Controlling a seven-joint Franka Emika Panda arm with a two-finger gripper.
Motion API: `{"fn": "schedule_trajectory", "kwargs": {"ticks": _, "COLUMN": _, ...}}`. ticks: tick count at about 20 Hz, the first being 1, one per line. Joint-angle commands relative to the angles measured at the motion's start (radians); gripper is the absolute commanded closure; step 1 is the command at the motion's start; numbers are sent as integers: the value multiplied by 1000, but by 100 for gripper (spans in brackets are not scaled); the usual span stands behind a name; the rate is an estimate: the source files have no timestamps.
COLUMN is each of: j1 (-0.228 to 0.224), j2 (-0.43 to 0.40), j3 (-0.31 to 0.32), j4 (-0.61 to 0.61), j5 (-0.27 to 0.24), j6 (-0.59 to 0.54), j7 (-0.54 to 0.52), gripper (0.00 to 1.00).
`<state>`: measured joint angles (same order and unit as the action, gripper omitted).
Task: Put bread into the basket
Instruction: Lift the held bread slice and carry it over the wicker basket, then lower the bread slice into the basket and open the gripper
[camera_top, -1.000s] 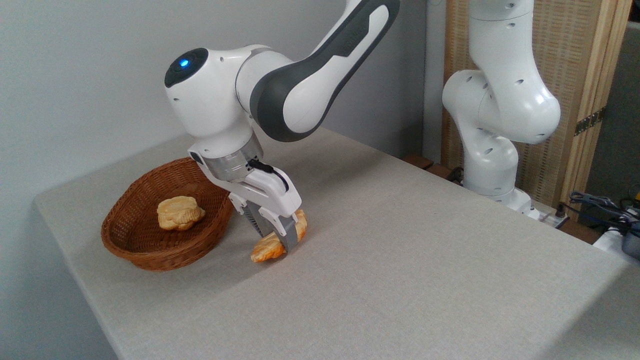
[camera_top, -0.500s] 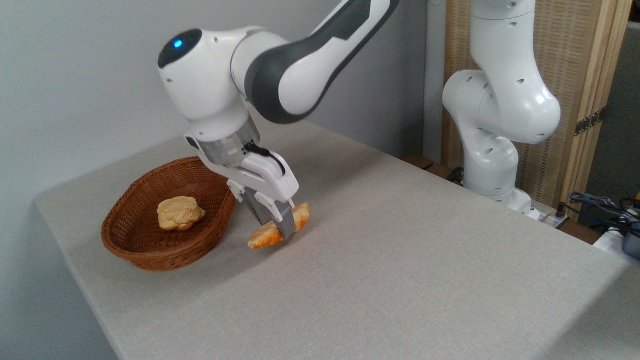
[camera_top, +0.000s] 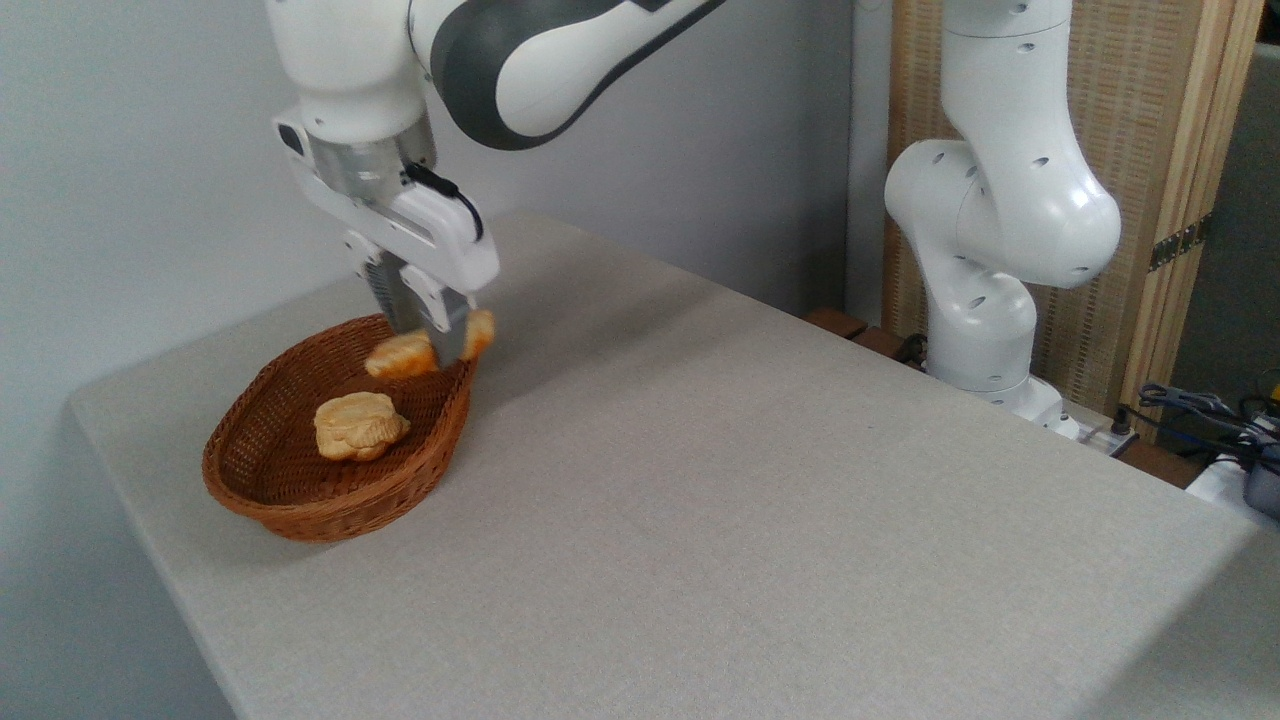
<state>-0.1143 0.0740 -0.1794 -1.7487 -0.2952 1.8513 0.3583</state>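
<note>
My gripper (camera_top: 437, 335) is shut on the bread (camera_top: 402, 355), a golden-orange pointed pastry held across its middle, one end sticking out each side of the fingers. It hangs in the air over the right end of the basket (camera_top: 300, 500), a reddish-brown oval wicker basket at the table's left. The near finger hides the bread's middle.
A pale-yellow lumpy bun (camera_top: 358, 425) lies inside the basket near its middle. The grey table (camera_top: 760, 500) stretches to the right. A second white robot arm stands at the back right, with cables (camera_top: 1200, 410) beyond the table's edge.
The gripper has lifted the bread off the table and carried it up and to the left, from beside the basket to above the basket's right end.
</note>
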Motion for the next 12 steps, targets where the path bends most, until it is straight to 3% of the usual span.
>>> {"fn": "schedule_trajectory", "kwargs": {"ticks": 1, "j1": 1, "j2": 58, "j3": -69, "j4": 15, "j5": -42, "j6": 167, "j7": -80, "gripper": 58}}
{"fn": "schedule_trajectory", "kwargs": {"ticks": 5, "j1": 1, "j2": 122, "j3": -120, "j4": 15, "j5": -41, "j6": 281, "j7": -85, "gripper": 53}}
{"fn": "schedule_trajectory", "kwargs": {"ticks": 6, "j1": 1, "j2": 133, "j3": -126, "j4": 15, "j5": -38, "j6": 295, "j7": -85, "gripper": 43}}
{"fn": "schedule_trajectory", "kwargs": {"ticks": 7, "j1": 1, "j2": 142, "j3": -127, "j4": 15, "j5": -33, "j6": 302, "j7": -85, "gripper": 15}}
{"fn": "schedule_trajectory", "kwargs": {"ticks": 8, "j1": 1, "j2": 151, "j3": -135, "j4": 14, "j5": -30, "j6": 305, "j7": -81, "gripper": 0}}
{"fn": "schedule_trajectory", "kwargs": {"ticks": 12, "j1": 1, "j2": 153, "j3": -140, "j4": 14, "j5": -30, "j6": 306, "j7": -73, "gripper": 0}}
